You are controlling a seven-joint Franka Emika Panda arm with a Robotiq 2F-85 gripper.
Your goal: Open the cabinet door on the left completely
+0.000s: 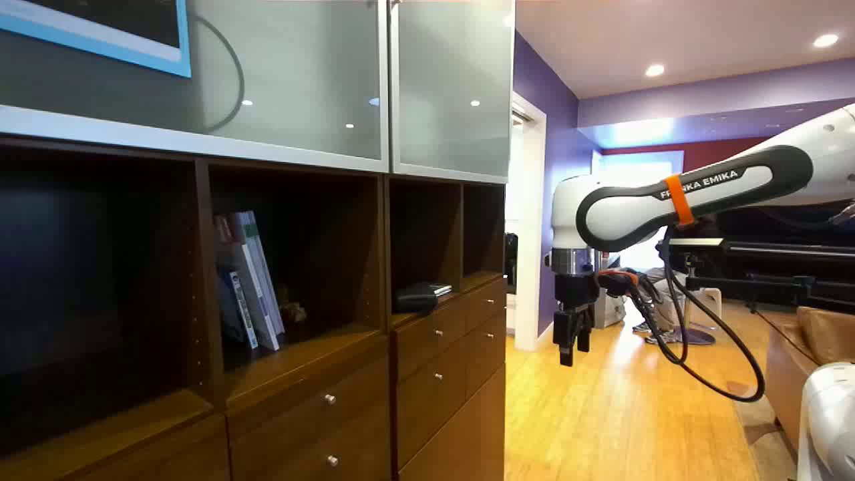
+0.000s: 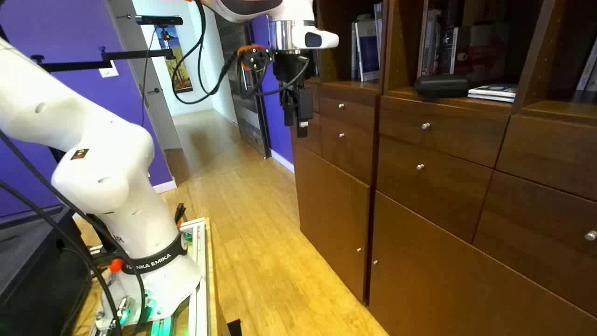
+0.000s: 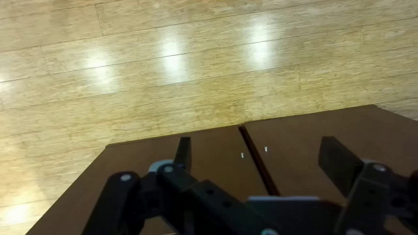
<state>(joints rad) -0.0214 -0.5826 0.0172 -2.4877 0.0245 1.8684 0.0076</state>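
Observation:
The cabinet door [image 1: 294, 87] is a wide frosted-glass panel with a silver frame, at the upper left in an exterior view. It looks flush with the narrower glass panel [image 1: 454, 87] beside it, so it appears closed. It is out of frame in the remaining views. The dark brown cabinet [image 1: 300, 377] also shows in an exterior view [image 2: 433, 284] and in the wrist view [image 3: 215, 163]. My gripper [image 1: 575, 349] points down, away from the glass, below its height. It also shows in an exterior view [image 2: 296, 127]. In the wrist view its fingers [image 3: 256, 142] are wide apart with nothing between them.
A blue-edged dark rectangle [image 1: 100, 30] covers part of the door's upper left. Knobbed drawers [image 2: 419, 140] line the cabinet front. Books [image 1: 250, 280] and a black object [image 2: 441, 87] sit in cubbies. A brown sofa [image 1: 801, 374] stands at the right. Cables loop from the arm.

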